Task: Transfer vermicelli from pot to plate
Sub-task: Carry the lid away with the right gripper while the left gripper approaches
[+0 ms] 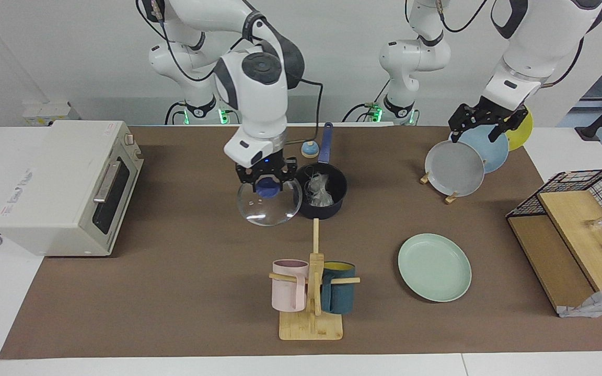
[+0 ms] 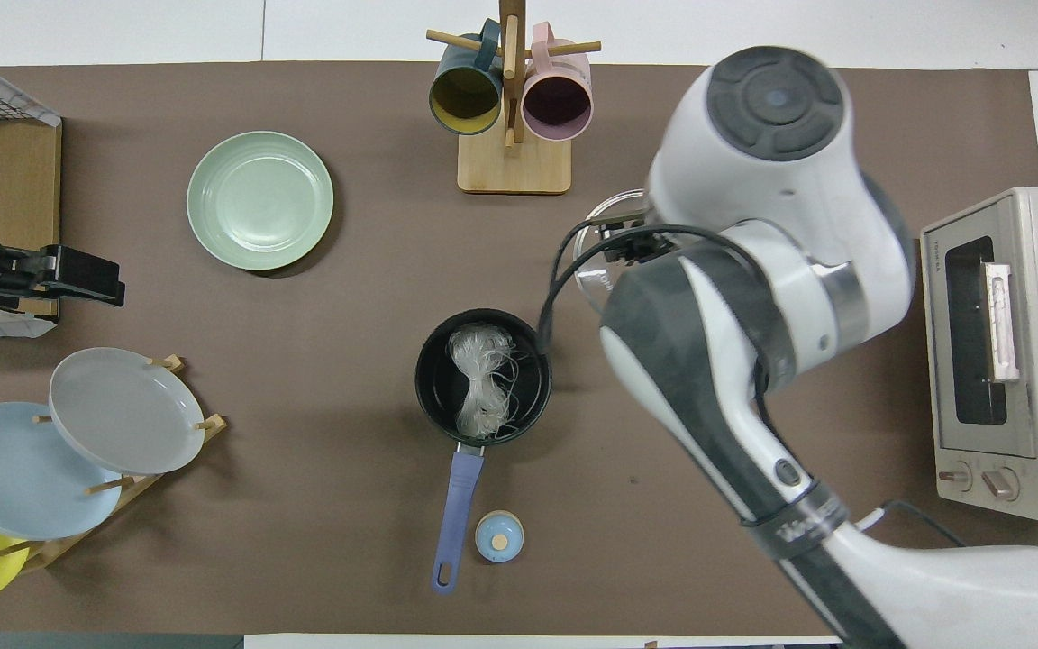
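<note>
The dark navy pot (image 1: 336, 202) stands mid-table with its blue handle (image 1: 325, 142) pointing toward the robots. A whitish clump of vermicelli (image 1: 319, 189) lies inside it, and also shows in the overhead view (image 2: 480, 379). My right gripper (image 1: 266, 184) is shut on the blue knob of a glass lid (image 1: 269, 209), holding it beside the pot toward the right arm's end. The arm hides most of the lid in the overhead view (image 2: 593, 270). The mint-green plate (image 1: 434, 267) lies empty, farther from the robots, toward the left arm's end. My left gripper (image 1: 476, 133) is open over the table near the plate rack.
A toaster oven (image 1: 66, 185) sits at the right arm's end. A wooden mug stand (image 1: 311, 318) with a pink and a teal mug is farther out than the pot. A rack holds grey (image 1: 455, 168), light blue and yellow plates. A wire basket (image 1: 578, 183) sits at the left arm's end. A small blue knob (image 1: 309, 150) lies by the handle.
</note>
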You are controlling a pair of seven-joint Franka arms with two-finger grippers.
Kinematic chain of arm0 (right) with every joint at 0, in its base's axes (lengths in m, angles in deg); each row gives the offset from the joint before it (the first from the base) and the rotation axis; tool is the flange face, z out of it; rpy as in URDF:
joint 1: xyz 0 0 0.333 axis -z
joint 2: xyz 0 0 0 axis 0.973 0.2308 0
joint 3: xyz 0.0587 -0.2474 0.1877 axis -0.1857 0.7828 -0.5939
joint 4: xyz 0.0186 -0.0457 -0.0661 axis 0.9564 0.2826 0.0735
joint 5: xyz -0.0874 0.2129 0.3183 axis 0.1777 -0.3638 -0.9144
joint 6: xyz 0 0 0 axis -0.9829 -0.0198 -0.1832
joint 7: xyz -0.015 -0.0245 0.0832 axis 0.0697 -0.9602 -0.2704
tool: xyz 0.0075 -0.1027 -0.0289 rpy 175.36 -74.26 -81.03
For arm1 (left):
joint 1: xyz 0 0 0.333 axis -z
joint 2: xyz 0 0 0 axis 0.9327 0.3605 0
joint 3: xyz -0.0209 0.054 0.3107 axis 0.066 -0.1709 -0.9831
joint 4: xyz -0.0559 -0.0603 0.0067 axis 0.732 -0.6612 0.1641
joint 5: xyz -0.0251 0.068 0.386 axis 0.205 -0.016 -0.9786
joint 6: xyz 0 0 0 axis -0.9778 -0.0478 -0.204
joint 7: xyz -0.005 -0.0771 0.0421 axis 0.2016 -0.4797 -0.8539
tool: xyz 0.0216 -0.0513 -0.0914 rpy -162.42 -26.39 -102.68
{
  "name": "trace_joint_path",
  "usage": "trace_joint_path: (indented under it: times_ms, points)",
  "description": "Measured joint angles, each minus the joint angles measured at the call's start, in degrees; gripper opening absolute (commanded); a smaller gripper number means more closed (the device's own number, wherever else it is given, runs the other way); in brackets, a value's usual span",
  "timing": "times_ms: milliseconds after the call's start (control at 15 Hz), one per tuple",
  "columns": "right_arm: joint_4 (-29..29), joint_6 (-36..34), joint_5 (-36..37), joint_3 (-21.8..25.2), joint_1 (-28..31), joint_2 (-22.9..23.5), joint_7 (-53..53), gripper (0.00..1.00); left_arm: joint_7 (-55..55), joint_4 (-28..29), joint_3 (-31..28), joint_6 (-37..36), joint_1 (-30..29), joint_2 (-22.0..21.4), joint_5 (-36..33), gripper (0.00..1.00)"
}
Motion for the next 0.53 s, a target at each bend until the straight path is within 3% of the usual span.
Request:
trace_joint_path:
  times_ms: [267, 533]
  points:
    - [5.3, 0.3, -0.3, 0.0, 8.3, -1.3, -7.2, 0.59, -5.8, 0.2, 0.6, 0.8, 3.2, 0.0, 0.0, 1.0]
    - [13.1, 5.1, -0.3, 0.0, 12.4, -3.8, -10.8, 0.59, -15.3, 4.0, 1.2, 5.5, 10.9, -0.3, 0.3, 1.0]
